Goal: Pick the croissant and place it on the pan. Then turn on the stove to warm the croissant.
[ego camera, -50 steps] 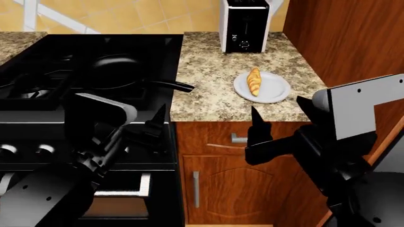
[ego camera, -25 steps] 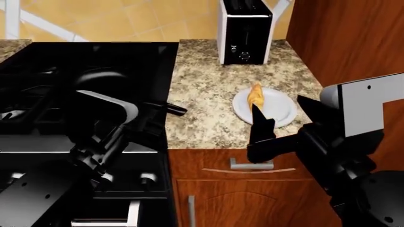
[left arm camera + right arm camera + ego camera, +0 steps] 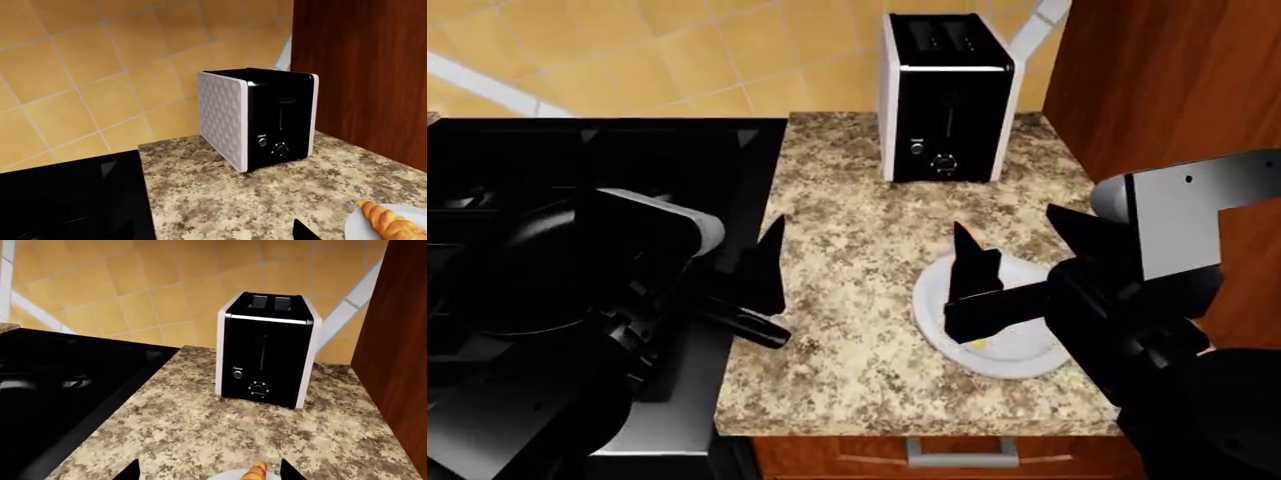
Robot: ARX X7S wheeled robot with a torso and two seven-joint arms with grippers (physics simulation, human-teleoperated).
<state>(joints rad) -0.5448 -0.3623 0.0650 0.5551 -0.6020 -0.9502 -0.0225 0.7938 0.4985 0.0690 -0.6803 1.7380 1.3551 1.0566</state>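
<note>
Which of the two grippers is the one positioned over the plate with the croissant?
The right gripper: its fingers stand over the pale plate, hiding most of the croissant. The left gripper sits by the stove edge instead.

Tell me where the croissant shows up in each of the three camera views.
Head view: croissant barely visible, mostly hidden behind the right gripper over the plate.
Left wrist: croissant on the plate, bottom right corner.
Right wrist: its tip at bottom centre.
Shared landmark: the toaster.
</note>
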